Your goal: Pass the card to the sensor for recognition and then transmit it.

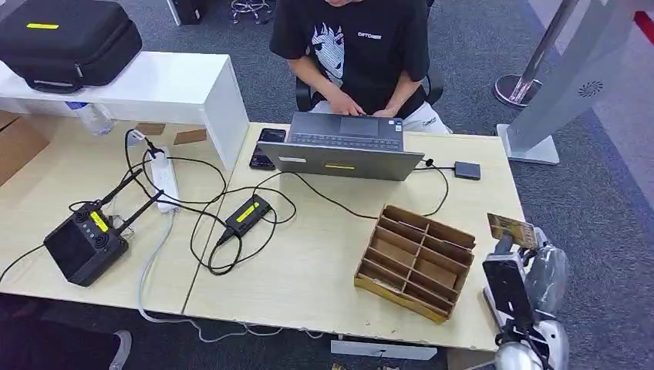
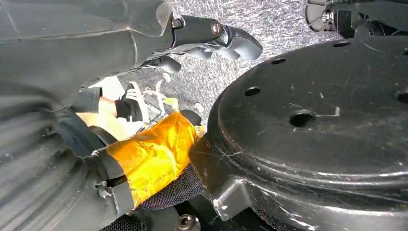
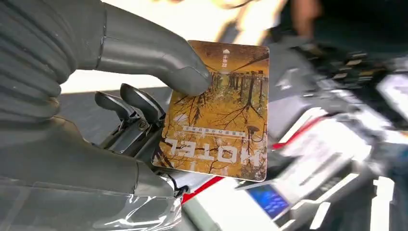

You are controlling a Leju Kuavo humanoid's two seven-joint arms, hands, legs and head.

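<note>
My right hand (image 1: 530, 266) is raised off the table's right edge, beside the cardboard organizer. It pinches a yellow-brown card (image 1: 511, 229) upright between thumb and fingers. In the right wrist view the card (image 3: 219, 110) shows an autumn-tree picture and the word HOTEL, with the thumb (image 3: 185, 72) pressed on its face and the dark fingers (image 3: 137, 103) behind it. A small black square sensor (image 1: 466, 170) lies on the table beyond, cabled to the laptop. My left hand (image 2: 159, 38) hangs low over grey carpet, holding nothing, its fingers (image 2: 231, 41) loosely extended.
A cardboard organizer (image 1: 416, 258) sits at the table's front right. A person (image 1: 355, 46) sits behind a grey laptop (image 1: 343, 146) at the far side. A phone (image 1: 268, 146), power strip (image 1: 164, 177), black adapter (image 1: 247, 213), antenna box (image 1: 85, 243) and loose cables cover the left half.
</note>
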